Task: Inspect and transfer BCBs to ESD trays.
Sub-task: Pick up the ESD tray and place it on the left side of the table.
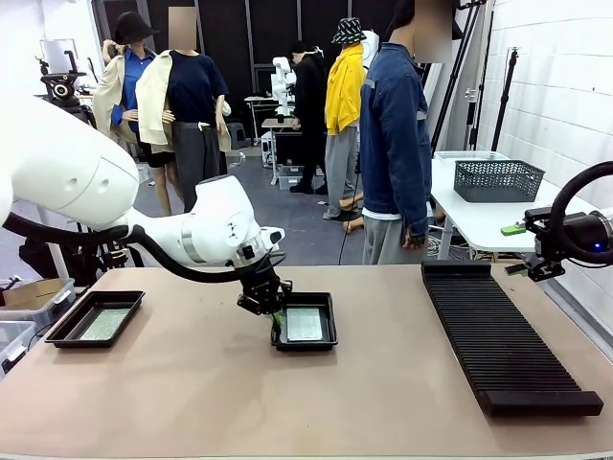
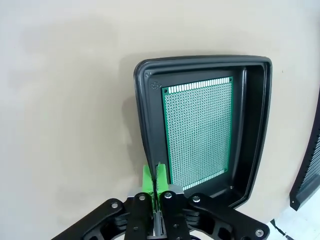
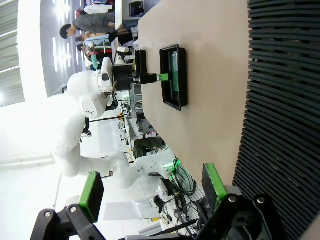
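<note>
a: where's the left hand [image 1: 275, 316]?
b: low at the near-left rim of the middle esd tray [image 1: 326, 337], its two green pads [image 2: 148, 181] pressed flat together with nothing between them, just outside the tray wall.
a: and the boards?
b: one green bcb [image 2: 198, 132] lies flat on that tray's floor, with a black margin showing on all sides. the other bcb [image 1: 102, 324] lies in the second tray [image 1: 65, 331], near the table's left edge.
a: right hand?
b: the right hand [image 3: 150, 192] hangs with its fingers spread wide and empty, off past the right edge of the table [image 1: 192, 393], beside the ribbed black rack [image 1: 503, 340].
a: open room?
b: bare tabletop between the two trays, between the middle tray and the rack, and along the whole near edge.
</note>
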`<action>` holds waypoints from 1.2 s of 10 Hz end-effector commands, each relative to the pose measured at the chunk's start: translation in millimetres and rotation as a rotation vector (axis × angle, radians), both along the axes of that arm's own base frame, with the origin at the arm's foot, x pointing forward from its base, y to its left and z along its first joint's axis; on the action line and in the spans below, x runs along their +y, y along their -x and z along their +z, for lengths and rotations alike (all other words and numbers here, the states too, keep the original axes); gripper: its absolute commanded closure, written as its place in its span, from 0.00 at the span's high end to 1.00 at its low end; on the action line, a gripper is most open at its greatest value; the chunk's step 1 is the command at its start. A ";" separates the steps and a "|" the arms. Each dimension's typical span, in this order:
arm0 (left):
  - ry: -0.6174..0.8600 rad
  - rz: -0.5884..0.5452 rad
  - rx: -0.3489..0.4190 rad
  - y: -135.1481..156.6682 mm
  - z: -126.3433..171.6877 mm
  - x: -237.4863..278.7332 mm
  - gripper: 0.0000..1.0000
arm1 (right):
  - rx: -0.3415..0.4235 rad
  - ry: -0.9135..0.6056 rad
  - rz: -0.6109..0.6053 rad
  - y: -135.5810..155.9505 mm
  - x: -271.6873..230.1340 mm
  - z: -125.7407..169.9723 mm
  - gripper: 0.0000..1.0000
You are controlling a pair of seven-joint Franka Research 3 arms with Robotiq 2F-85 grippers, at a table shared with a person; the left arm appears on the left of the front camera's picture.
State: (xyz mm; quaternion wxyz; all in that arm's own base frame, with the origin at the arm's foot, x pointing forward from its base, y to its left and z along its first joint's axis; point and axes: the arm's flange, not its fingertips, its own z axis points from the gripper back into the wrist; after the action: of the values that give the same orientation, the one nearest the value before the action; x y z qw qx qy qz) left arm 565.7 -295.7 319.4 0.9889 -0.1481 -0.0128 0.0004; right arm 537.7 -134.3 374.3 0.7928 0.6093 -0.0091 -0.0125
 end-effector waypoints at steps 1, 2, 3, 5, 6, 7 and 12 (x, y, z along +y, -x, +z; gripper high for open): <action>0.033 -0.005 -0.015 9.1 4.6 22.3 0.00 | 0.010 0.009 -0.012 1.8 3.1 1.5 1.00; 0.038 -0.011 -0.009 8.3 6.6 31.1 0.00 | 0.010 0.009 -0.012 1.8 3.1 1.5 1.00; 0.033 -0.016 0.001 6.8 7.6 39.2 0.00 | 0.010 0.009 -0.012 1.8 3.1 1.5 1.00; 0.009 -0.017 0.015 3.3 6.0 55.1 0.00 | 0.010 0.009 -0.012 1.8 3.1 1.5 1.00; -0.010 -0.027 0.021 0.3 5.0 63.8 0.00 | 0.010 0.009 -0.012 1.8 3.1 1.5 1.00; -0.025 -0.040 0.026 -2.5 5.9 73.6 0.00 | 0.010 0.009 -0.012 1.8 3.1 1.5 1.00; -0.067 -0.073 0.016 -11.3 7.9 123.8 0.00 | 0.010 0.009 -0.012 1.8 3.1 1.5 1.00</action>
State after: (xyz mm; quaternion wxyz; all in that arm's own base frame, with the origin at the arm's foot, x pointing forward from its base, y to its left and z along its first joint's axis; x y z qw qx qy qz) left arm 582.7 -183.7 324.7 0.9923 -0.1220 -0.0023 -0.0217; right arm 537.7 -134.4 374.3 0.7928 0.6092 -0.0091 -0.0126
